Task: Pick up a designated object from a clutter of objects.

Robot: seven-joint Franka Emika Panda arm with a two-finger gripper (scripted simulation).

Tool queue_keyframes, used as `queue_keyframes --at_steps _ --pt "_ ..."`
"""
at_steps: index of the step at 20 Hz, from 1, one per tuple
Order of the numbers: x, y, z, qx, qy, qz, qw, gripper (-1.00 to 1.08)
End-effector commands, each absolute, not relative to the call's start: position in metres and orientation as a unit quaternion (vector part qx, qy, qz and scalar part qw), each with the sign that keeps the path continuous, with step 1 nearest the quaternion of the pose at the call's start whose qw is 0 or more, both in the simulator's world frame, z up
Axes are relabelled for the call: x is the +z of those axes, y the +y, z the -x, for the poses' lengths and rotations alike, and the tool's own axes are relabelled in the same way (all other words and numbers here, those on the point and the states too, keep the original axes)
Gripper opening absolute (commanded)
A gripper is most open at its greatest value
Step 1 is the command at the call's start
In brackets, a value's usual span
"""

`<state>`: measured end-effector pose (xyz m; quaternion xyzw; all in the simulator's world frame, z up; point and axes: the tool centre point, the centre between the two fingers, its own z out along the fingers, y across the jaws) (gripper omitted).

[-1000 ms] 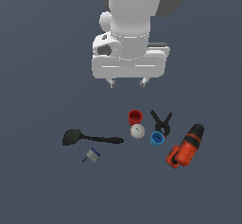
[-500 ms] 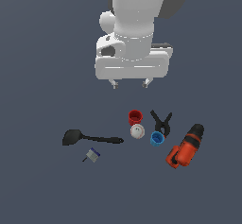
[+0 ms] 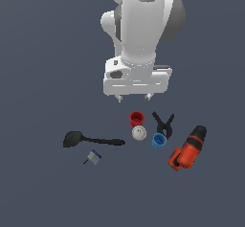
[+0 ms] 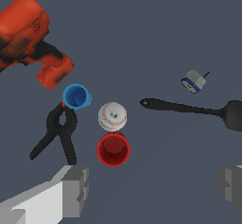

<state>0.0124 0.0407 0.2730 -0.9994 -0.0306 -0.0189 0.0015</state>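
The small red cup [image 3: 136, 119] stands upright on the dark floor, touching the white ball [image 3: 139, 133]. It also shows in the wrist view [image 4: 113, 149], mouth up, next to the ball [image 4: 112, 116]. My gripper [image 3: 134, 97] hangs above and just behind the cup, fingers wide open and empty. In the wrist view the two grey fingertips [image 4: 73, 190] show spread far apart, and the cup lies closer to one of them. The blue cup [image 3: 159, 140], black clamp [image 3: 163, 123], orange-red drill [image 3: 188, 148], black ladle [image 3: 91, 139] and small grey-blue block [image 3: 94, 157] lie around.
In the wrist view the clamp [image 4: 59, 135] lies close beside the red cup, the blue cup [image 4: 76, 96] and drill [image 4: 30, 38] beyond it, the ladle [image 4: 194, 109] and block [image 4: 193, 81] on the other side. The floor is a flat dark grey.
The arm has come down and moved a little toward the cluster, so the open gripper now hangs closer above the red cup. The objects have not moved.
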Motion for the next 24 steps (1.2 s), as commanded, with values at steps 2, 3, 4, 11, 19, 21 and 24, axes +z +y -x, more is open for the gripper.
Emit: queue_keyframes --at_steps 2,3,4,11,19,21,24 --pt "0.239 0.047 -0.008 -0.015 -0.039 0.999 0.000 1.00" --pt "0.228 0.049 -0.007 -0.014 -0.041 0.999 -0.001 1.00" --pt "0.217 0.051 -0.005 -0.013 -0.044 0.999 -0.001 1.00" --pt "0.149 0.065 0.016 -0.006 -0.063 0.998 -0.002 1.00" --pt "0.106 0.073 0.035 -0.001 -0.075 0.997 0.000 1.00" --pt "0.101 0.074 0.038 0.000 -0.077 0.997 0.000 1.00" --pt "0.098 0.075 0.040 0.000 -0.078 0.997 0.000 1.00"
